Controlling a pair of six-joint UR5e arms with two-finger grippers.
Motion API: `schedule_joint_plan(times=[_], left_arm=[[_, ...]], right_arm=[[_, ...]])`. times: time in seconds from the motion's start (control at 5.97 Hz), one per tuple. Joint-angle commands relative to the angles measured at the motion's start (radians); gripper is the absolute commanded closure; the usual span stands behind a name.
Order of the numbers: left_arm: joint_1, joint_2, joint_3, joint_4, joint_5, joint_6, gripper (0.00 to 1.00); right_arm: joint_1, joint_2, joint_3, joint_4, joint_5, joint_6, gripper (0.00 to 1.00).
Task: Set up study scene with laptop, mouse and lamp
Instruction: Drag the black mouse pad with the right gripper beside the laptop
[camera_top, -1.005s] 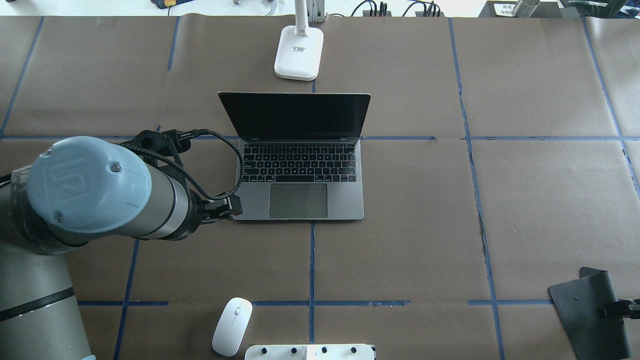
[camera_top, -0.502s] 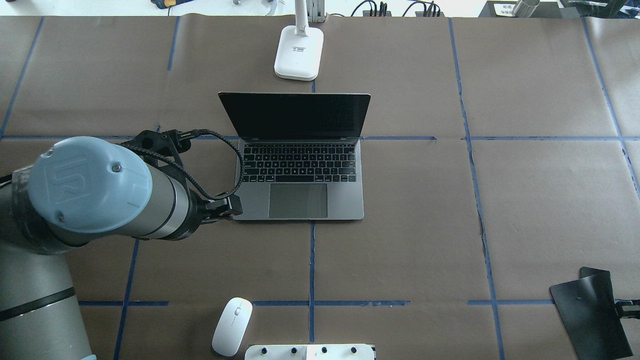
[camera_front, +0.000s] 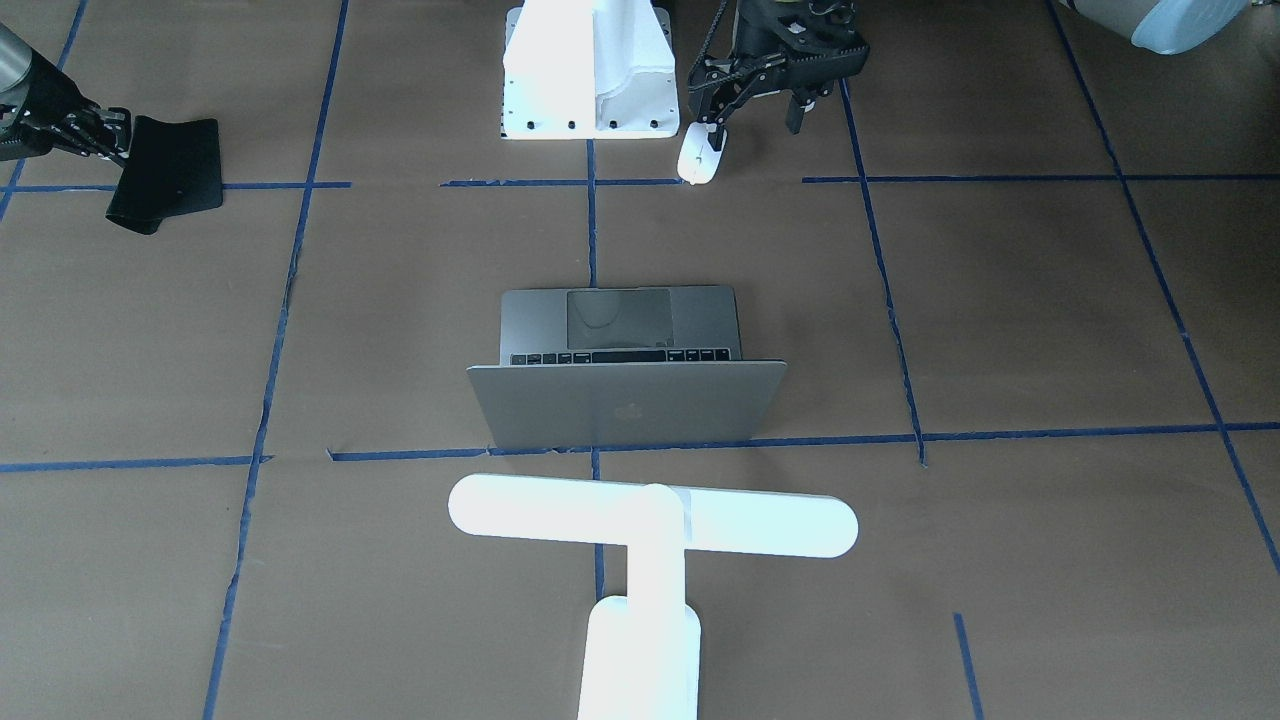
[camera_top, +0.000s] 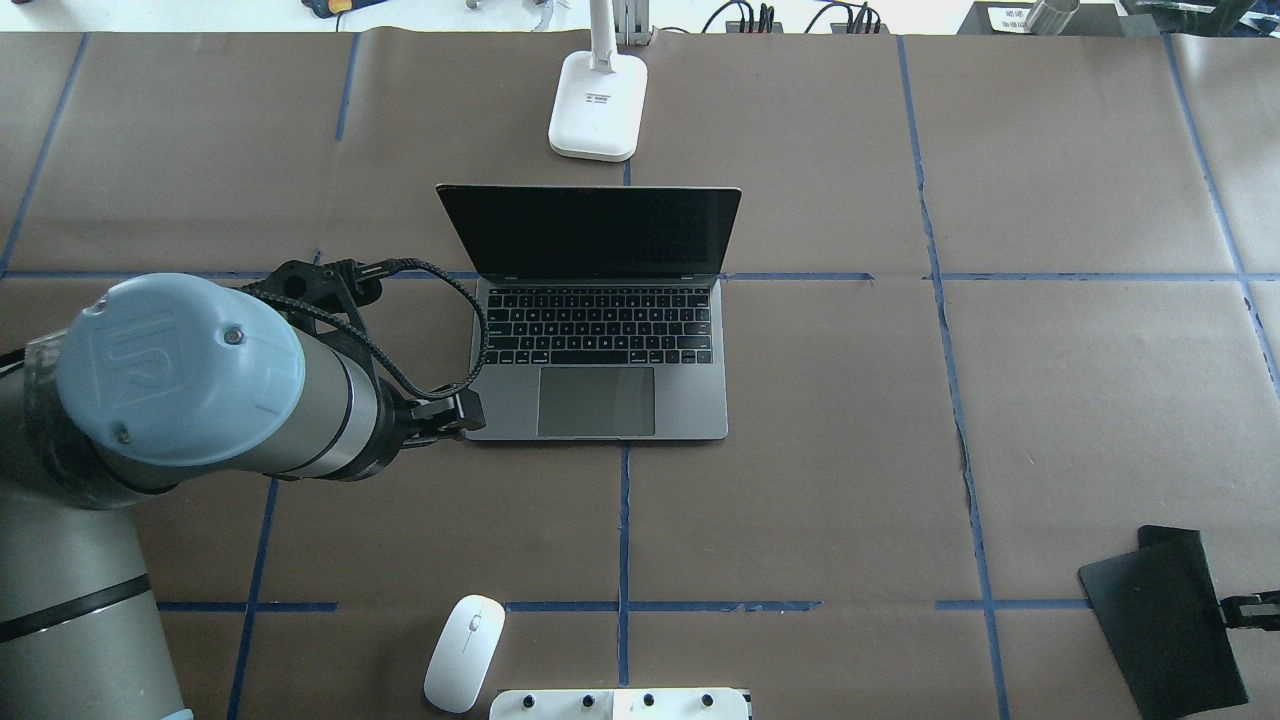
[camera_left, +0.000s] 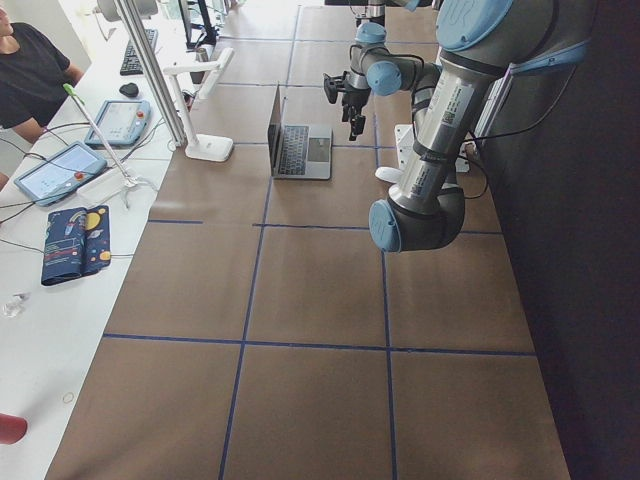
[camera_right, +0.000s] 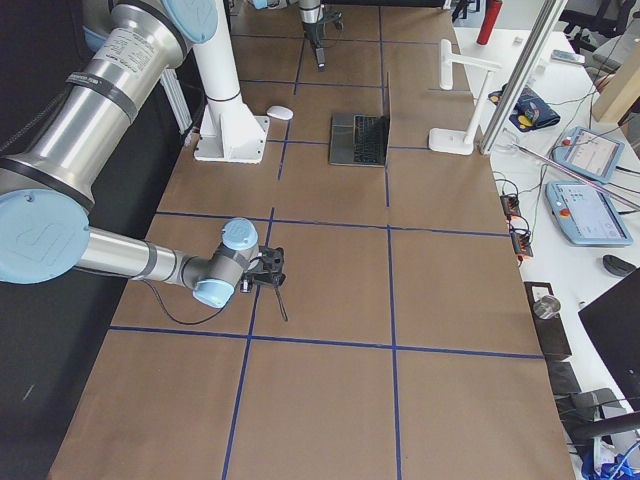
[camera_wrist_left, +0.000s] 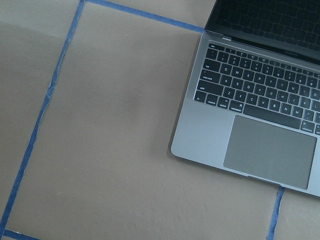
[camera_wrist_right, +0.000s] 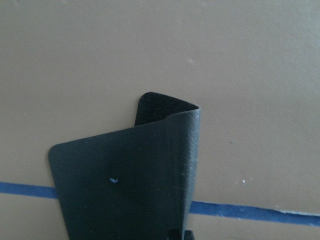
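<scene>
The grey laptop (camera_top: 600, 330) stands open at the table's middle; its lid with the logo faces the front-facing view (camera_front: 625, 405). The white mouse (camera_top: 465, 652) lies at the near edge, next to the robot's base. The white lamp (camera_top: 597, 105) stands behind the laptop, and its T-bar shows in the front-facing view (camera_front: 650, 515). My left gripper (camera_front: 755, 120) is open and empty, raised above the table to the laptop's left. My right gripper (camera_top: 1240, 607) is shut on a black mat (camera_top: 1160, 620) and holds it on the table with one corner curled (camera_wrist_right: 165, 107).
A white block with bolt holes (camera_top: 620, 705) stands at the near edge, right beside the mouse. Brown paper with blue tape lines covers the table. My left arm's large elbow (camera_top: 180, 370) hangs over the left half. Operators' tablets and cables lie beyond the far edge.
My right gripper has moved the black mat a little to the left and away from the near edge. The left arm, laptop, mouse and lamp have not moved.
</scene>
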Motion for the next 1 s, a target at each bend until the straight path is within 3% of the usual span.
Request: schedule_joint_plan(times=[0.0, 0.5, 0.84], left_arm=[[0.000, 0.000, 0.000, -0.001, 0.000, 0.000, 0.00], [0.000, 0.002, 0.006, -0.001, 0.000, 0.002, 0.00], [0.000, 0.005, 0.006, -0.013, 0.000, 0.000, 0.00]], right_arm=[[-0.006, 0.096, 0.021, 0.001, -0.095, 0.000, 1.00], [-0.014, 0.365, -0.004, -0.021, -0.138, 0.000, 1.00], [0.018, 0.628, -0.009, -0.302, -0.155, 0.000, 1.00]])
